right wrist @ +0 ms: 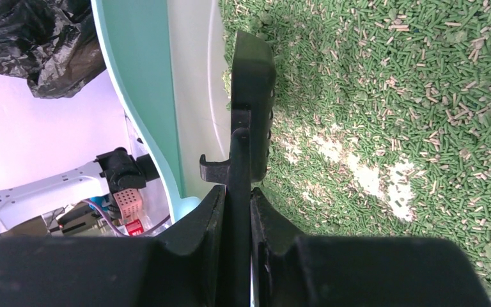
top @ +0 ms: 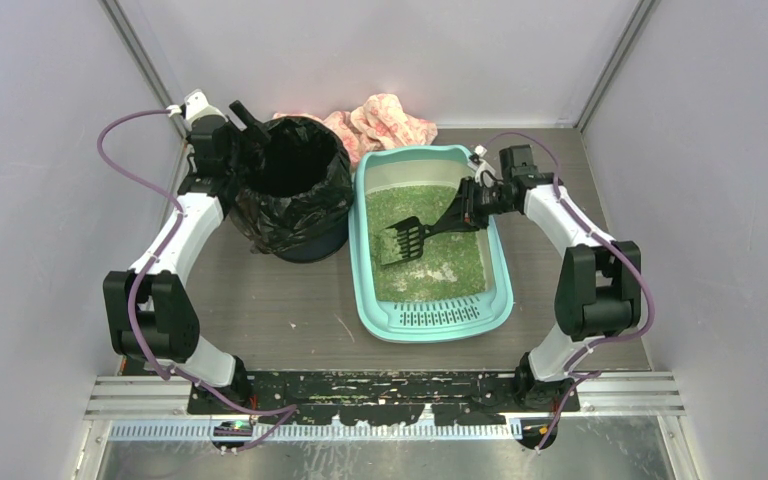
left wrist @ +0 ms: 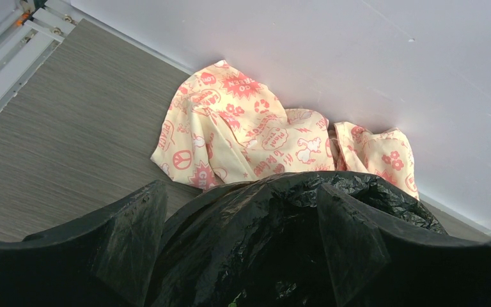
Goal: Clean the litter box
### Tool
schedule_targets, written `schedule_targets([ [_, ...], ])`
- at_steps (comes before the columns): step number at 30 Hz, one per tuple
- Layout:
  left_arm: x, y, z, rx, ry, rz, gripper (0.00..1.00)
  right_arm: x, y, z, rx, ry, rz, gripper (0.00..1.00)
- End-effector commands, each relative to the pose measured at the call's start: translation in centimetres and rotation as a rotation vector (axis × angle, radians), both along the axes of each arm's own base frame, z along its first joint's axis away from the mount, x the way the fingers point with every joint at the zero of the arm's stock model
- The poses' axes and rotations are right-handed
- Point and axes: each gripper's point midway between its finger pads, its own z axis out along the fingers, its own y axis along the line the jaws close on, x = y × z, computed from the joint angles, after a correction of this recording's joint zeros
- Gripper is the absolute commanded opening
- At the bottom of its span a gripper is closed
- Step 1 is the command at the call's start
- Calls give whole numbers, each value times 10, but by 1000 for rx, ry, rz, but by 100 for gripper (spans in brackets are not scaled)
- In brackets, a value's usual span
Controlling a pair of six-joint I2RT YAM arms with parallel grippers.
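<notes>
Right tool (top: 467,208) clamped on the scoop (top: 403,240) handle, blade pointing left over the litter box (top: 430,320) mid-bench; bin (top: 300,235) just beside its left wall, left tool (top: 245,125) wide at the rim, so the dump likely goes leftward

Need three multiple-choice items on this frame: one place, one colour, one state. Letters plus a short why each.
1. Where does the bin, lined with a black bag, stand from the litter box?
A) to its left
B) to its right
C) inside it

2. The litter is
A) grey
B) green
C) blue

3. The right gripper is
A) open over the litter
B) shut on nothing
C) shut on the scoop handle

Key:
1 A, the top view shows the bin beside the box's left wall.
2 B, green granules cover the box floor.
3 C, the right wrist view shows both fingers clamped on the black handle.
</notes>
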Motion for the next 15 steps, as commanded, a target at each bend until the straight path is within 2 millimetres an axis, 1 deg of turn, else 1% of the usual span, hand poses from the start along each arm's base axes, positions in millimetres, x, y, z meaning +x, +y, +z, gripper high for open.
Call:
schedule_targets([
  [1,1,-14,-25,-13,63,-46,86,3,0,39,45,-107,22,1],
  [5,0,-14,-24,-9,63,-46,86,2,-4,46,53,-122,12,1],
  [10,0,-15,-25,-12,65,-50,86,5,-16,61,102,-150,-31,1],
  [12,1,-16,-25,-16,62,-52,86,4,-17,65,116,-159,-34,1],
  [15,2,-17,-24,-18,60,-55,86,6,-30,71,126,-171,-68,1],
])
